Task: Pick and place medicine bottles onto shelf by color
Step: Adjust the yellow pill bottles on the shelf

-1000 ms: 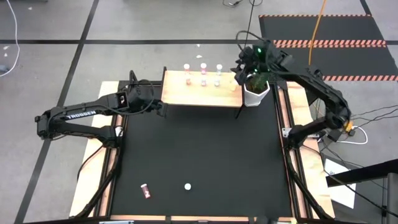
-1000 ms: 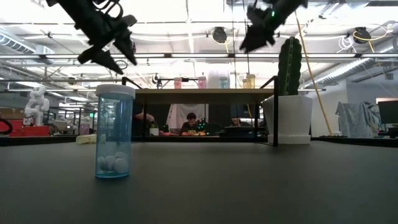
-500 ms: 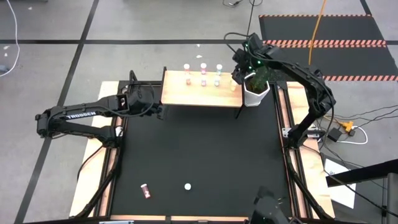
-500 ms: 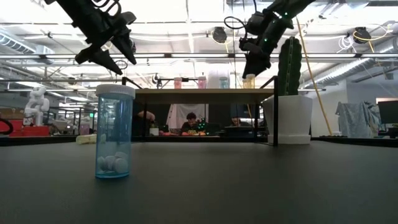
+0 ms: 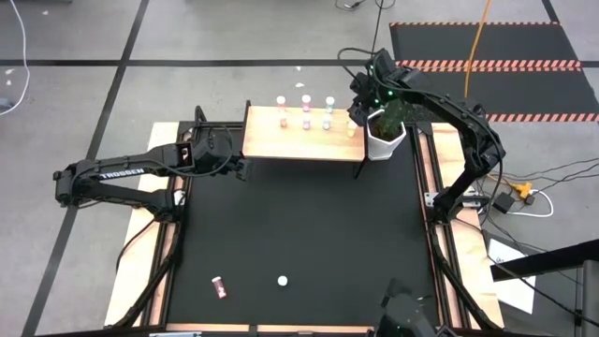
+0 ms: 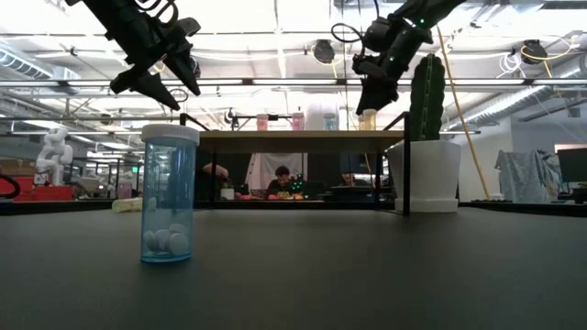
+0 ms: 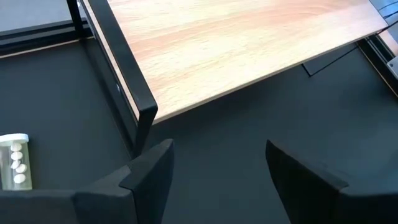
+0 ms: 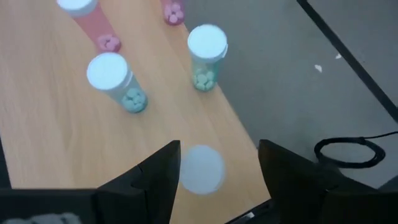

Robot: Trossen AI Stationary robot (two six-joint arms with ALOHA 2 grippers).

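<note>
The light-wood shelf stands at the table's far side on black legs, and several white-capped medicine bottles stand upright on it. Among them are pink ones, teal ones and a yellowish one at its right end. My right gripper hangs open just above that right-end bottle, whose white cap shows between the fingers, apart from them. My left gripper hovers open beside the shelf's left end. A blue bottle stands near the table's front edge, and a pink one lies beside it.
A white pot with a green cactus stands close against the shelf's right end, right beside my right gripper. A clear bottle of white pills lies on the black mat near the shelf's left leg. The mat's middle is bare.
My right gripper has come down and toward the table's left, from above the cactus to just over the shelf's right end, tipping more steeply downward. It has then kept still. Its fingers have stayed open.
</note>
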